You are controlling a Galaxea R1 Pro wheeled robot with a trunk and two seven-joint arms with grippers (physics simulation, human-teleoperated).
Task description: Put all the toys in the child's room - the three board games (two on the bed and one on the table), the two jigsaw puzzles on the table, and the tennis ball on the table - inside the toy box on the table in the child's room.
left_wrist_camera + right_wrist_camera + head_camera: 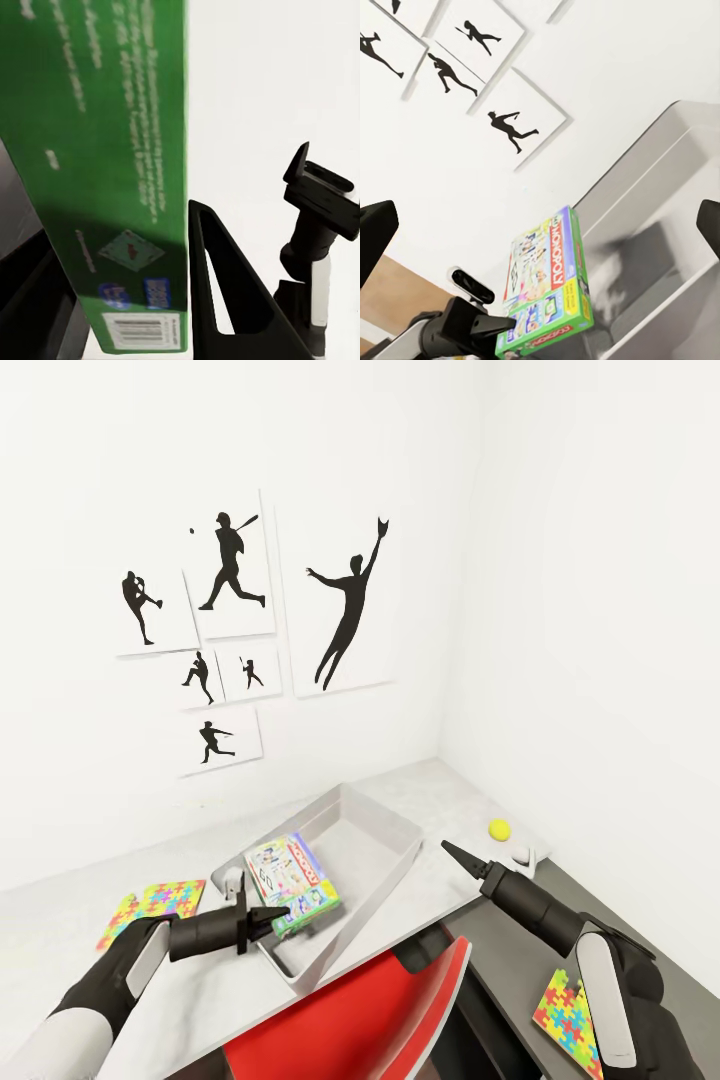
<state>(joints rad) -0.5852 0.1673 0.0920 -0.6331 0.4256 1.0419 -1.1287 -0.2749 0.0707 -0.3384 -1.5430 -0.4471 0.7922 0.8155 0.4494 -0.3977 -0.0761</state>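
The Monopoly box (pixel 296 886) is gripped at its near edge by the left tool (pixel 268 915) and is held tilted over the open toy box (pixel 395 830) on the tabletop (pixel 70 905). Its long axis is pointed away from the tool, towards the wall. The right tool (pixel 452 851) is seen beside the bin; it is open and empty. The tennis ball (pixel 499 828) is seen beyond it.

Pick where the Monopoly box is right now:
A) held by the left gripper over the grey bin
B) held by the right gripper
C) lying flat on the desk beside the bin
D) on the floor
A: the left gripper grips the Monopoly box above the open toy box.
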